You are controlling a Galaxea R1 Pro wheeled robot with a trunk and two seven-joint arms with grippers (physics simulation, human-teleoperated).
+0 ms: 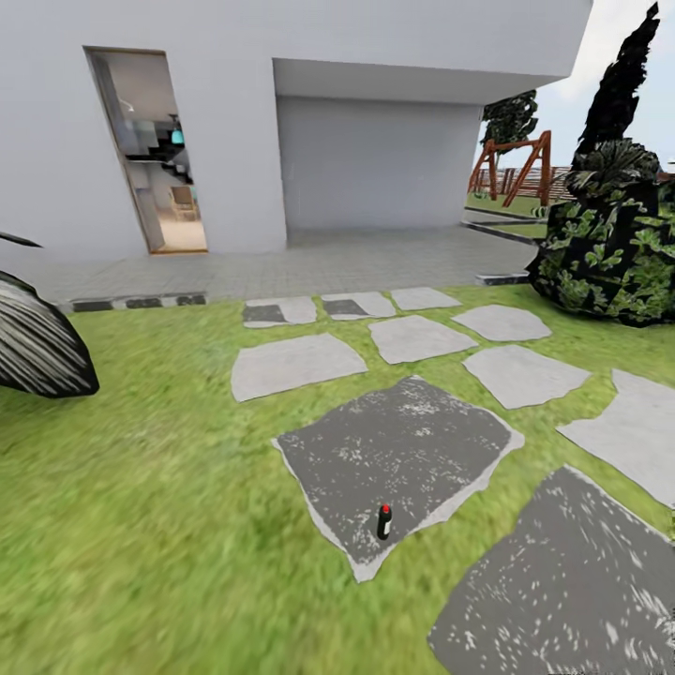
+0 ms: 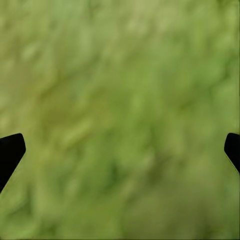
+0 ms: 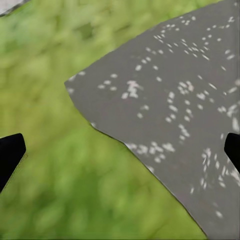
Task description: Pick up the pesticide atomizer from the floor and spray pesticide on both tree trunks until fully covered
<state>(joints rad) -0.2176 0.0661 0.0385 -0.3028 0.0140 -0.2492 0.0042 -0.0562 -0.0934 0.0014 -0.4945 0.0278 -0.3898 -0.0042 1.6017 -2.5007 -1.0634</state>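
Dark pesticide atomizer [image 1: 383, 521] stands on stepping stone [image 1: 403, 450].

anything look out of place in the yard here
One thing: a tiny dark spray bottle stands upright alone near the edge of a dark stepping stone in the lawn. Nothing looks spilled or damaged.

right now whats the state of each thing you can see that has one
small dark spray bottle with red top: upright on a dark grey stepping stone, untouched
left gripper: open, black fingers wide apart over green grass, holding nothing
right gripper: open, holding nothing, over a stone's edge
house doorway: open
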